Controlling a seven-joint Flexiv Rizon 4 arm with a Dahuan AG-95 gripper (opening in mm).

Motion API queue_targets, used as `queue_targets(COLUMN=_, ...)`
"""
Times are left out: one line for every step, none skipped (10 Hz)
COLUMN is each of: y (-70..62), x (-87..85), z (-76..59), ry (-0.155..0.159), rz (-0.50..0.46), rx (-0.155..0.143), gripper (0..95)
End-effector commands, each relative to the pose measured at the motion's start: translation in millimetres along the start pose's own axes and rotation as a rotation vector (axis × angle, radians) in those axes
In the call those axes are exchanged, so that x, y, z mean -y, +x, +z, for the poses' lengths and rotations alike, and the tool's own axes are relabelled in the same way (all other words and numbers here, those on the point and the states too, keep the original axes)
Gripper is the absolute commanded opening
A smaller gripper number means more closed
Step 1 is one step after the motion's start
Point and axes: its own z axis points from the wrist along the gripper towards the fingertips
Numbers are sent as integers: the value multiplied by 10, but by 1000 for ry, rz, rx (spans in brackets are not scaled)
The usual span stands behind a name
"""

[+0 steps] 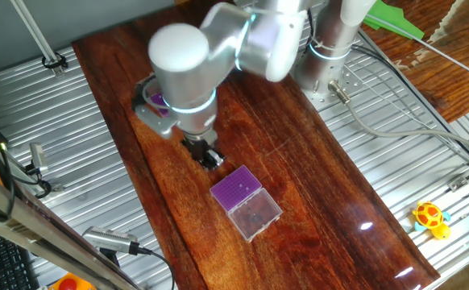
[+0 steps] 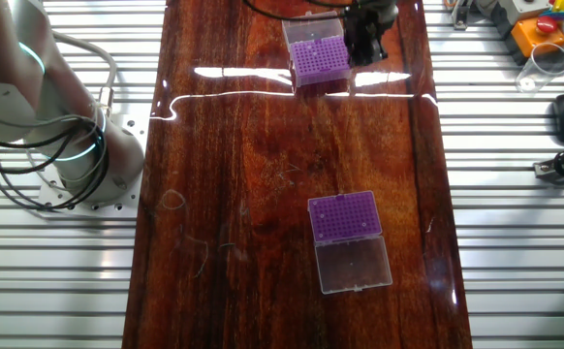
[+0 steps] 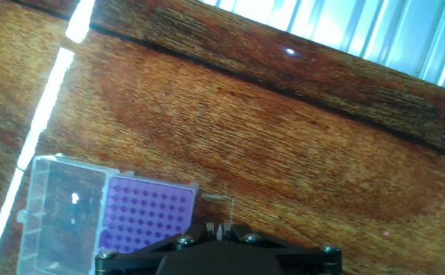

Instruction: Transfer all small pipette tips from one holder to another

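Near one end of the counter [image 2: 214,145], my end effector [image 2: 366,39] hangs just beside a purple tip holder [image 2: 319,60], its fingers nearly closed.

Far tip holder [image 1: 157,101] mostly behind the blurred arm [image 1: 194,56]; gripper [image 3: 221,229] fingertips visible below, nearly closed.

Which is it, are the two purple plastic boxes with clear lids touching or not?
Apart. The other fixed view shows the upper purple plastic box and the lower purple plastic box with a strip of wooden table between them.
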Motion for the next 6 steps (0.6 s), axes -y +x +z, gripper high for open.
queue_targets(y=9, x=149, z=36, ry=14, rz=-72, rx=10, gripper=0)
queue_targets(y=9, x=149, z=36, ry=15, rz=-119, rx=7, gripper=0)
queue_targets(y=9, x=149, z=36, ry=9, rz=-177, rx=5, gripper=0)
queue_targets(y=9, x=149, z=36, ry=-2, rz=-197, rx=-1, gripper=0)
queue_targets(y=9, x=149, z=36, ry=-3, rz=-203, rx=-7, gripper=0)
queue_targets(y=9, x=149, z=36, ry=-6, rz=-203, rx=-13, gripper=0)
